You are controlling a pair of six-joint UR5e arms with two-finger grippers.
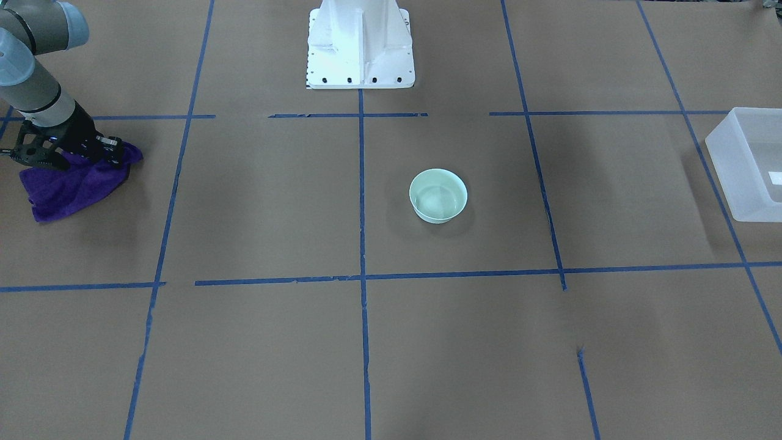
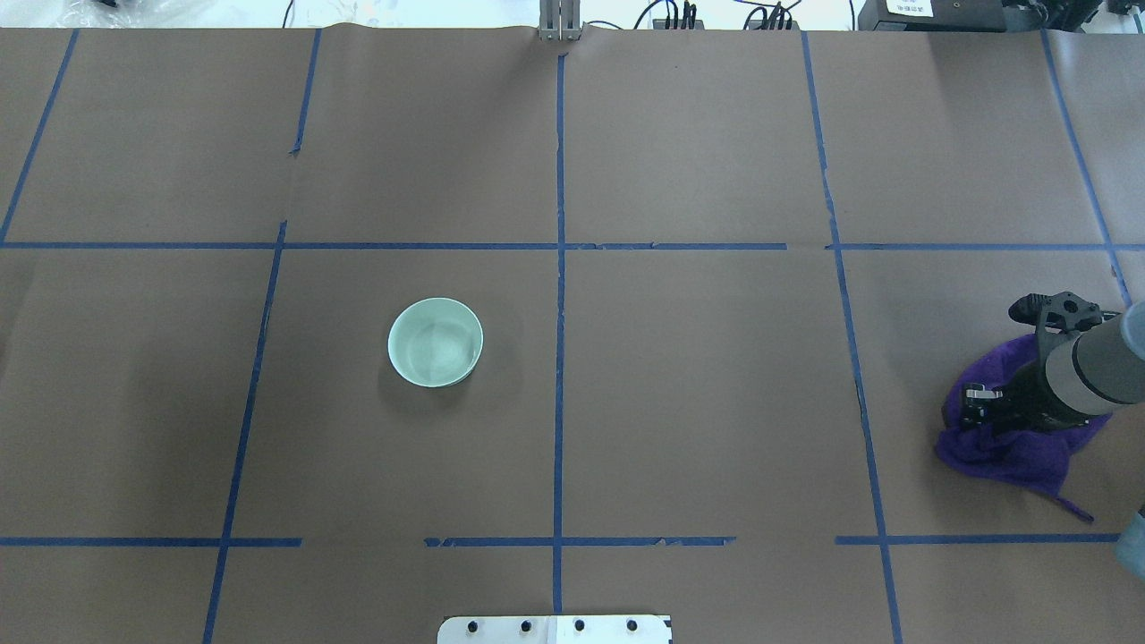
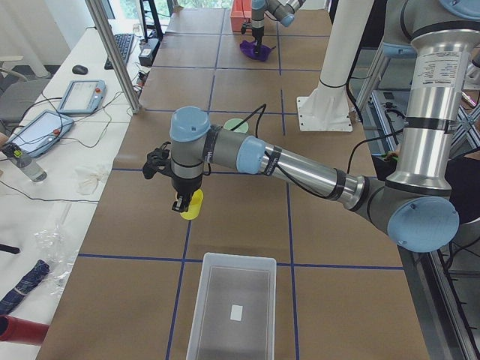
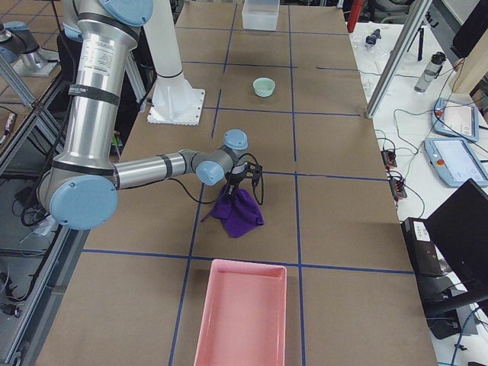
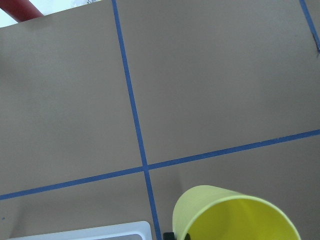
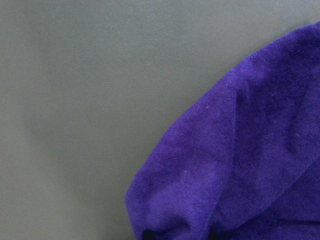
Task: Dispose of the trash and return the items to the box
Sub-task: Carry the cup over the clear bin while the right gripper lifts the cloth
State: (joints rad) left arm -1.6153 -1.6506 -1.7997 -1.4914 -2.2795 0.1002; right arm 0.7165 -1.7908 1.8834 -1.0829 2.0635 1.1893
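The left gripper (image 3: 181, 204) clamps the small yellow plastic cup (image 3: 193, 205) near the frosted white plastic bin (image 3: 212, 300). The right gripper (image 4: 235, 189) pinches a crumpled purple cloth (image 4: 239, 215).

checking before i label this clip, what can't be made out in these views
Left claw: only in the left side view; grip on the yellow cup too small to judge.
Box: cut off by the front view's right edge.
Right claw: tips buried in the purple cloth, overhead and front views.
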